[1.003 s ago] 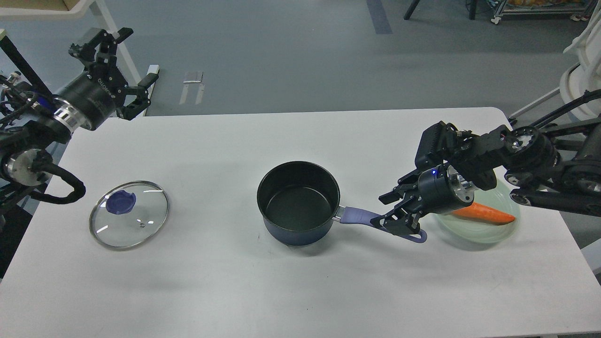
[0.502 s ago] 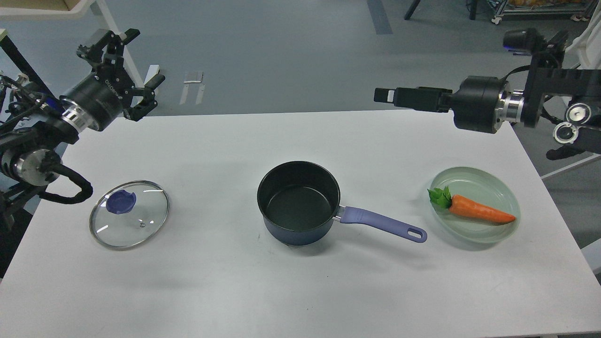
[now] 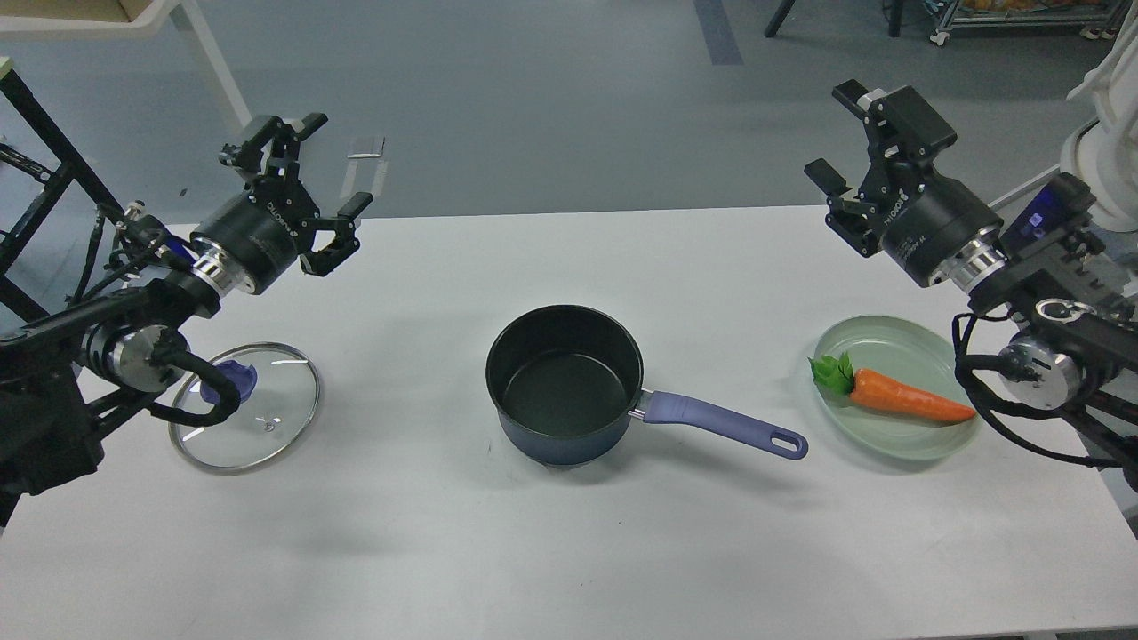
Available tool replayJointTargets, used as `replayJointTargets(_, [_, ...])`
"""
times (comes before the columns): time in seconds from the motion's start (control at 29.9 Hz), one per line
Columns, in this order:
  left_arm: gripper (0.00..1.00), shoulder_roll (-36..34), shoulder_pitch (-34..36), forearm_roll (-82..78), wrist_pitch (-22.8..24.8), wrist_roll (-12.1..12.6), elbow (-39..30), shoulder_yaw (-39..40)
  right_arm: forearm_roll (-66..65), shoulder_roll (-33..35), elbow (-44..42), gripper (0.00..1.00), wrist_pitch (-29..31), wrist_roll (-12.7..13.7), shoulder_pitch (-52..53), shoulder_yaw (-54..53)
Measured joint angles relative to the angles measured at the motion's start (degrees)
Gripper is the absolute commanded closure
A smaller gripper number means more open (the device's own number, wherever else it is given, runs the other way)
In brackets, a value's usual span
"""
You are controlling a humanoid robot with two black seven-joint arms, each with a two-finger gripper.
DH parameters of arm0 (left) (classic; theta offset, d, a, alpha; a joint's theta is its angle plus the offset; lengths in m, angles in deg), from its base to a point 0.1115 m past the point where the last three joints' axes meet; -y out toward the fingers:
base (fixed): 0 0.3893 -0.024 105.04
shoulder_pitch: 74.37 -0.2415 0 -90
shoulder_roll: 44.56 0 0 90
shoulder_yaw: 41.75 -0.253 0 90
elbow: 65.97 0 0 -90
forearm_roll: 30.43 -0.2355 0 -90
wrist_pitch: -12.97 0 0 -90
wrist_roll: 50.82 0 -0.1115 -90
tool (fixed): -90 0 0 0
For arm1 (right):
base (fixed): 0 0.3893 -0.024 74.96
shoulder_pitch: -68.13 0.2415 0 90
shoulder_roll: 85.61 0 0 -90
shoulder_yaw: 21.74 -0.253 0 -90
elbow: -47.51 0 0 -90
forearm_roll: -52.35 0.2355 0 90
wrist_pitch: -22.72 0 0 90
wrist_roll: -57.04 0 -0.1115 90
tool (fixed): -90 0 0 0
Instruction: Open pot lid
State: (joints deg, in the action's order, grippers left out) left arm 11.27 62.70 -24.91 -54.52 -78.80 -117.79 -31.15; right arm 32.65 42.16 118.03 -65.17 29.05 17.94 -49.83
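Note: your left tool (image 3: 307, 173) and right tool (image 3: 840, 133) both raised, fingers apart, empty. Glass lid (image 3: 244, 404) flat on counter (image 3: 427, 542), well apart from uncovered pot (image 3: 564, 382).

Lab: bare floor (image 3: 551, 107), test table (image 3: 569, 551).

Plate (image 3: 925, 443): pale green, on white table (image 3: 444, 533), near right edge | Carrot (image 3: 907, 400): orange, leafy end leftward, lying in plate

Head view — forward, down, overlooking table (image 3: 569, 551)
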Motion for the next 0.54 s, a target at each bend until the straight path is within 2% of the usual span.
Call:
replayJointTargets(0.1, [0.01,1.77,-1.93,0.15,0.01,0.00,1.50,2.39,2.12,-2.99,-1.99,0.01,0.19,0.00,-3.21,-3.14])
replayJointTargets(0.3, [0.01,4.81,-4.86,0.21,0.25,0.59,4.46,6.75,14.38,-7.63,-6.95,0.01,1.36,0.00,-5.77,-7.14])
replayJointTargets(0.54, [0.01,6.43,-6.57,0.20,3.79,0.85,6.16,8.80,16.04,-8.68,-8.15,0.01,5.80,0.76,-7.75,-7.75])
